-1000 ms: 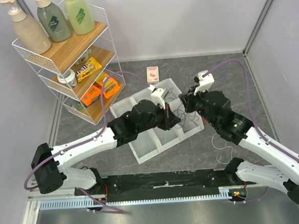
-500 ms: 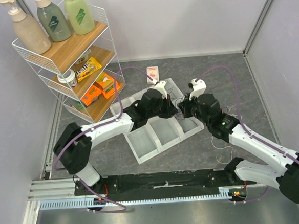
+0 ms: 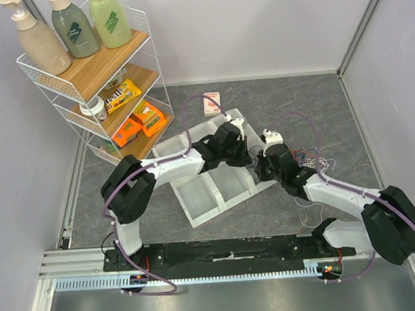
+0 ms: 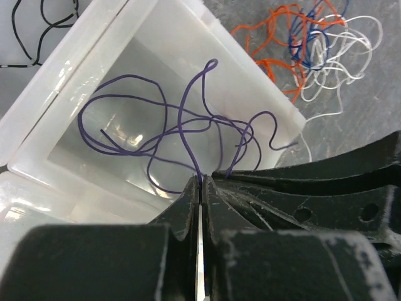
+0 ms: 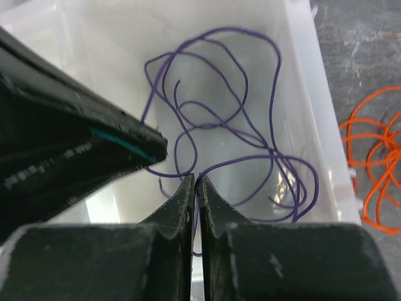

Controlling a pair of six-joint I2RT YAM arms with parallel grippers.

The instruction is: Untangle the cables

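Observation:
A purple cable lies looped in the end compartment of the white tray. My left gripper is shut on one strand of it. My right gripper is shut on another strand of the same purple cable. In the top view the left gripper and right gripper meet tip to tip over that compartment. A tangle of orange, blue and white cables lies on the table just beyond the tray; it also shows in the top view. A black cable lies in a neighbouring compartment.
A wire shelf with bottles and snack packs stands at the back left. A small card box lies behind the tray. A loose white cable lies on the table near the right arm. Walls close in the back and right.
Both arms have stretched out low and brought their grippers down together into the tray's right end compartment; the left arm's base link has swung right.

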